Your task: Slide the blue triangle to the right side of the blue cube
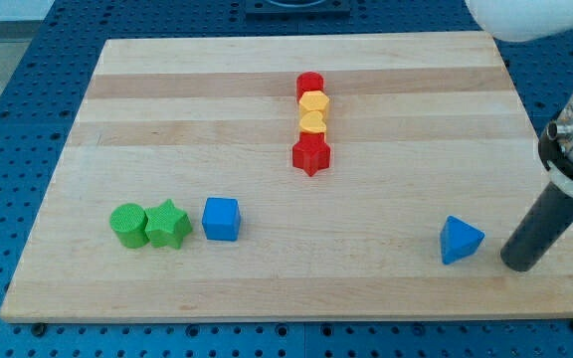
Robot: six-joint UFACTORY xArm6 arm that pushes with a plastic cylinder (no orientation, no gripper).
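The blue triangle [461, 240] lies on the wooden board near the view's lower right. The blue cube [221, 219] sits far to its left, at the lower middle-left of the board. My tip [517, 265] rests on the board just right of the blue triangle, a small gap between them. The dark rod rises up and to the right from the tip to the arm at the view's right edge.
A green cylinder [127, 224] and a green star [168, 225] stand in a row left of the blue cube. At the top middle, a red cylinder [310, 86], a yellow hexagon [314, 103], a yellow heart [312, 122] and a red star [311, 154] form a column.
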